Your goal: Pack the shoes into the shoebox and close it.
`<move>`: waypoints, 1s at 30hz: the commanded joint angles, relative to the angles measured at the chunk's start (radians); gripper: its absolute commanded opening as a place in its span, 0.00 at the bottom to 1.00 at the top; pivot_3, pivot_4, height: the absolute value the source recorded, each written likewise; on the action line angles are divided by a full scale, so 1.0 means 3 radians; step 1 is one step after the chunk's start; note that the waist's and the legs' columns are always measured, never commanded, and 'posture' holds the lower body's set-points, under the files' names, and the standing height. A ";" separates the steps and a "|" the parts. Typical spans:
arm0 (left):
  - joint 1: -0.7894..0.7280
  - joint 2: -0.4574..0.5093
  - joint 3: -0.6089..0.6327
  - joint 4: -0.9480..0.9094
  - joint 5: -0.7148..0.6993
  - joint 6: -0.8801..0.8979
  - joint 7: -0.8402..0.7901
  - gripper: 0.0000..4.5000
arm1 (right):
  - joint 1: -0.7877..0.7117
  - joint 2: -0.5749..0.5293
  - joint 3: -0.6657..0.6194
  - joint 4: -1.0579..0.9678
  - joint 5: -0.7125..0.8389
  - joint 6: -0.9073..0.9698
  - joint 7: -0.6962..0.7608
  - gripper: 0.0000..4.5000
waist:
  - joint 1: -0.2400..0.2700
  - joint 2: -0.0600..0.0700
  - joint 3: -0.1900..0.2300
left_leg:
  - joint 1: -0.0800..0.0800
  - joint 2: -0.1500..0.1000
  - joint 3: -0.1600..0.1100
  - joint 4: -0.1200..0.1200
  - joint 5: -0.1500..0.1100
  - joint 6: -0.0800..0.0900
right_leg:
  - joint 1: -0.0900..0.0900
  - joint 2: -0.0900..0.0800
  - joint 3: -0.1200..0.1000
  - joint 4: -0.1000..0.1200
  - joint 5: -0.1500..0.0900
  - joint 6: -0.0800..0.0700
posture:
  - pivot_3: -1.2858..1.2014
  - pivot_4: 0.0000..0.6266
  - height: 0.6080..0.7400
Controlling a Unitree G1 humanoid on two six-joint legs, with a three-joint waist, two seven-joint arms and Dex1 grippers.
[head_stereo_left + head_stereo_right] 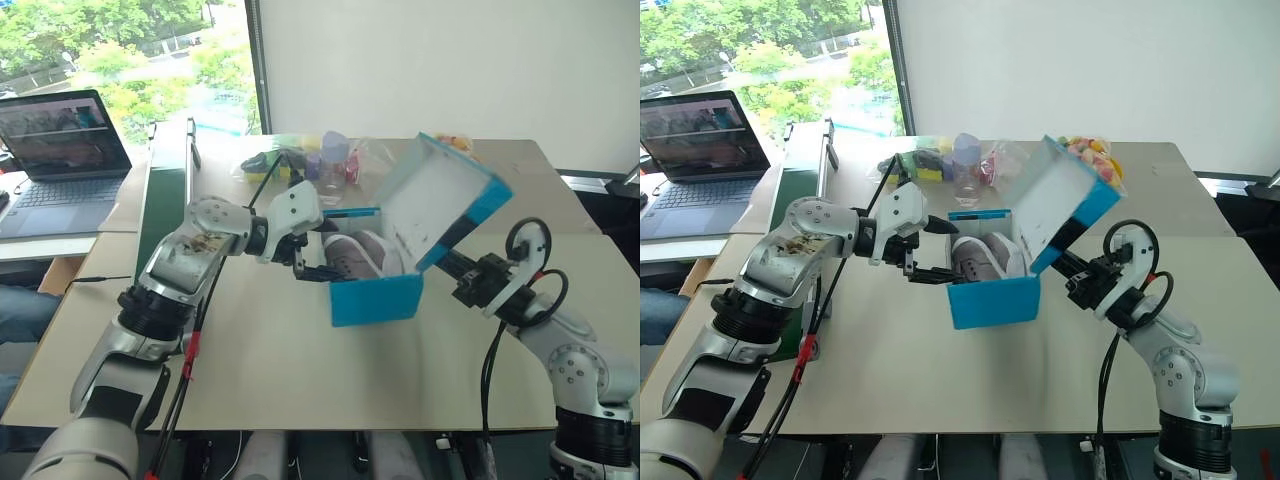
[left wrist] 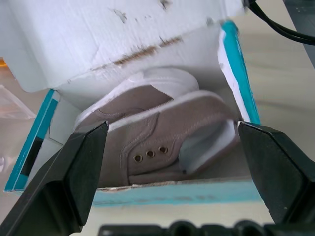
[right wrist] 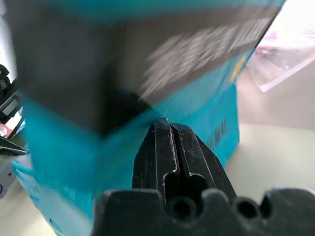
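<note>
White lettering on the hinged lid [image 3: 162, 64], blurred past reading. Grey sneakers [image 1: 352, 254] side by side inside the blue shoebox [image 1: 375, 297] at table [image 1: 300, 370] centre, lid half raised. Left gripper [image 1: 318, 262] at the box's 9 o'clock, fingers wide apart, empty. Right gripper [image 3: 171, 142] pinched shut, empty, tips under the lid. At 12 o'clock: plastic bags of small items [image 1: 320, 155]. At 10 o'clock: green conveyor [image 1: 165, 195], open laptop [image 1: 60, 160].

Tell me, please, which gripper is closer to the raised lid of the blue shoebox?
The right. The shut right gripper is under the lid, at its outer face. The open left gripper is at the opposite side of the shoebox, pointing at the shoes inside.
</note>
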 commanded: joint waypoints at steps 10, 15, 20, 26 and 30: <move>0.0050 0.0159 0.0201 -0.0255 -0.0040 0.0143 0.0118 1.00 | -0.0154 -0.0009 0.0240 -0.0007 0.0065 0.0049 0.0050 0.02 | -0.0013 0.0000 0.0000 | 0.0000 0.0002 0.0001 0.0000 0.0002 0.0003 | 0.0000 0.0002 0.0000 -0.0001 0.0000 0.0000 | 0.52 0.24 0.99; 0.0075 0.0288 0.0316 -0.0317 -0.0047 0.0220 0.0153 1.00 | -0.0269 0.0083 0.0562 0.0024 -0.0007 0.0095 0.0062 0.02 | -0.0014 0.0000 0.0000 | 0.0002 0.0005 0.0000 0.0000 0.0002 0.0002 | 0.0000 0.0005 -0.0001 0.0001 0.0001 -0.0001 | 0.52 0.24 0.99; 0.0115 0.0392 0.0433 -0.0411 -0.0067 0.0328 0.0210 1.00 | -0.0458 0.0137 0.0766 0.0101 -0.0016 0.0110 0.0121 0.02 | -0.0005 0.0000 0.0000 | 0.0001 0.0001 0.0000 0.0000 0.0001 0.0002 | 0.0000 0.0001 0.0000 0.0000 0.0002 -0.0001 | 0.52 0.24 0.99; 0.0208 0.0577 0.0585 -0.0633 -0.0119 0.0516 0.0268 1.00 | -0.0674 0.0266 0.1042 0.0272 -0.0093 0.0084 0.0207 0.02 | -0.0005 0.0000 0.0000 | 0.0001 0.0002 -0.0001 0.0000 0.0001 0.0002 | -0.0001 0.0003 -0.0001 -0.0001 0.0002 -0.0001 | 0.52 0.24 0.99; 0.0309 0.0640 0.0662 -0.0835 -0.0201 0.0685 0.0351 1.00 | -0.0831 0.0324 0.1371 0.0453 -0.0350 0.0038 0.0291 0.02 | -0.0008 0.0000 0.0000 | 0.0001 0.0002 -0.0001 0.0000 0.0001 0.0002 | -0.0002 0.0003 -0.0001 0.0000 0.0002 -0.0001 | 0.52 0.24 0.99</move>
